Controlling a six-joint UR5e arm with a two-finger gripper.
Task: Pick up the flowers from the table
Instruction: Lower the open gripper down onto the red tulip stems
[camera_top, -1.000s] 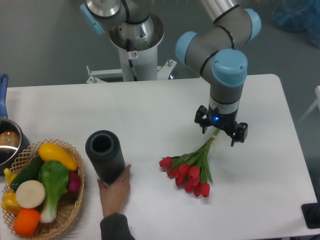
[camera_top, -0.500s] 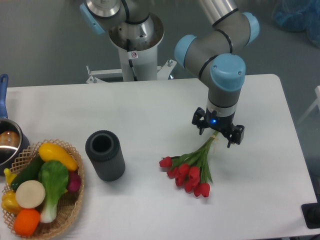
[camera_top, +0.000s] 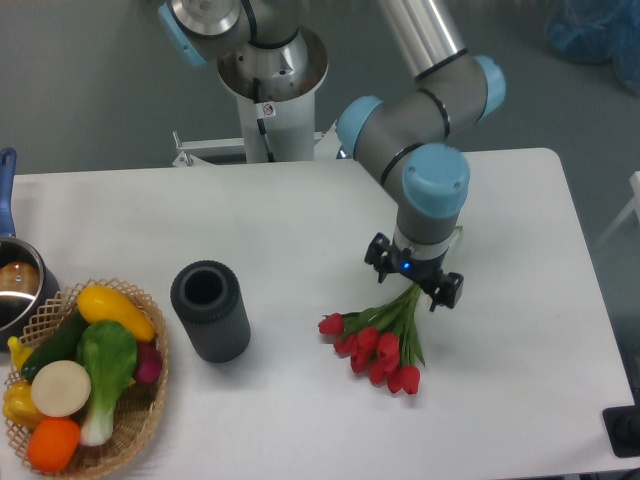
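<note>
flowers (camera_top: 378, 343): lie on the worktop (camera_top: 520, 330) right of centre, buds lower left, stems upper right
handling: probably light, limp, easily crushed; grip the bunched stems
gripper (camera_top: 414, 283): above the middle of the stems, fingers spread, holding nothing

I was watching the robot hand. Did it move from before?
Yes. The gripper slid left and toward the camera, nearer the black cylinder, and now sits over the stems of the flowers, which stayed put on the table.
</note>
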